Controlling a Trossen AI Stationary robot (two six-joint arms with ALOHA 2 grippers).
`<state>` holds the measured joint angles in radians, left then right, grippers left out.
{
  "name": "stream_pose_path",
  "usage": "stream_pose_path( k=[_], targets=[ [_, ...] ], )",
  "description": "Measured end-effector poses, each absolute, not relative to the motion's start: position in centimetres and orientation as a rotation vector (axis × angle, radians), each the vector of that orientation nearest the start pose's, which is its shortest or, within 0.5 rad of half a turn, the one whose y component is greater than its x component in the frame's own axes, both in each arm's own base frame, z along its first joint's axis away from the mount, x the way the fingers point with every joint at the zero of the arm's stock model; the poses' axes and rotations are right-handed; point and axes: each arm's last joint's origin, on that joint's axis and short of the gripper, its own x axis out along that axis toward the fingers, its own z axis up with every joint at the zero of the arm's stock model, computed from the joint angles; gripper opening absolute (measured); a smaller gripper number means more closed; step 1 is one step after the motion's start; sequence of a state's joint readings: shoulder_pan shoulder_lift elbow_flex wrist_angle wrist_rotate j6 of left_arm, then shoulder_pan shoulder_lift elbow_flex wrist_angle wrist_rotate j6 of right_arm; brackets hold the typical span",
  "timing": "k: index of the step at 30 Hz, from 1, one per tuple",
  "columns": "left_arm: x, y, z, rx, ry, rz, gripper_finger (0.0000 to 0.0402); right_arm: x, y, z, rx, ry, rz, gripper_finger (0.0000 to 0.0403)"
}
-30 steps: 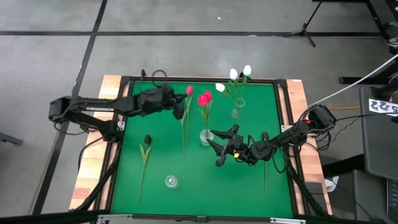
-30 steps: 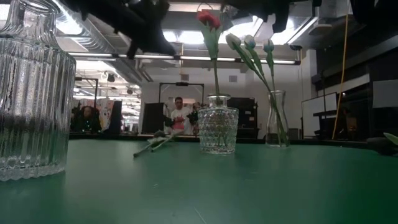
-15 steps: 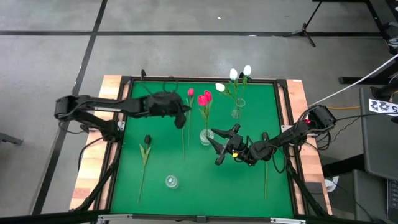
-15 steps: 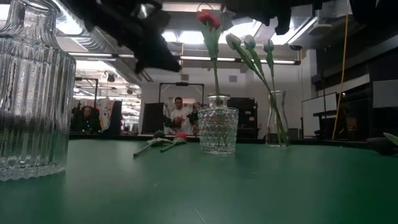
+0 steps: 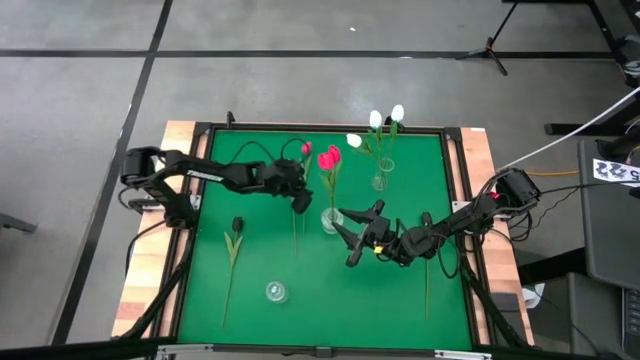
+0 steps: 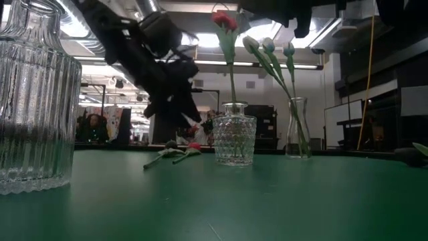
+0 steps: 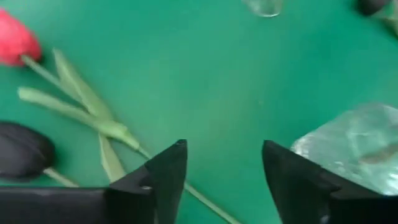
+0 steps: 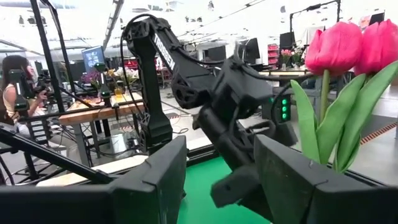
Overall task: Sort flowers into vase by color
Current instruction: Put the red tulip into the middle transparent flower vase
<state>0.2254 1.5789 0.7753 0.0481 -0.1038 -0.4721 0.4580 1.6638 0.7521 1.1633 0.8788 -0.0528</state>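
A pink tulip (image 5: 305, 149) lies on the green mat, its stem (image 7: 84, 102) running toward the near edge. My left gripper (image 7: 224, 180) hovers open low over that stem (image 5: 296, 225), next to the middle glass vase (image 5: 330, 220), which holds two pink tulips (image 5: 329, 157). A dark rounded head (image 7: 22, 149) shows beside the stem in the left wrist view. Three white tulips (image 5: 376, 120) stand in the far vase (image 5: 380, 181). A dark tulip (image 5: 237, 225) lies flat at the left. My right gripper (image 5: 346, 237) waits open to the right of the middle vase, raised, with nothing in it.
A third glass vase (image 5: 275, 291) stands near the front edge and looms large in the low view (image 6: 33, 100). A loose green stem (image 5: 428, 290) lies at the right. The mat has a dark raised frame (image 5: 320, 127). People (image 6: 192, 124) sit in the room beyond.
My left gripper has come down toward the mat and moved toward the table's right edge, tipping further downward, until it is beside the middle vase. The pink tulip's head now rests on the mat in the low view, where it did not show a second ago.
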Motion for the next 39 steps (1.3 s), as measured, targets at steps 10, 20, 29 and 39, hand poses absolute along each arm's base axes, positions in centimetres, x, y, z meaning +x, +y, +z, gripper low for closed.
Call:
stream_pose_path(
  k=[10,20,29,39],
  targets=[
    [30.3,8.6,13.2,-0.628,0.695,0.64,0.0252,30.2,12.4,23.0,0.105,-0.181,-0.418,0.0186],
    [30.6,8.8,11.5,-0.626,0.729,0.693,0.0253,30.2,12.6,23.0,0.122,-0.186,-0.377,0.0186],
    [30.4,8.8,11.3,-0.656,0.752,0.714,0.0223,30.3,12.6,23.0,0.119,-0.186,-0.36,0.0186],
    [30.3,8.8,11.1,-0.62,0.781,0.702,0.0019,30.3,12.6,23.0,0.118,-0.185,-0.36,0.0186]
  ],
)
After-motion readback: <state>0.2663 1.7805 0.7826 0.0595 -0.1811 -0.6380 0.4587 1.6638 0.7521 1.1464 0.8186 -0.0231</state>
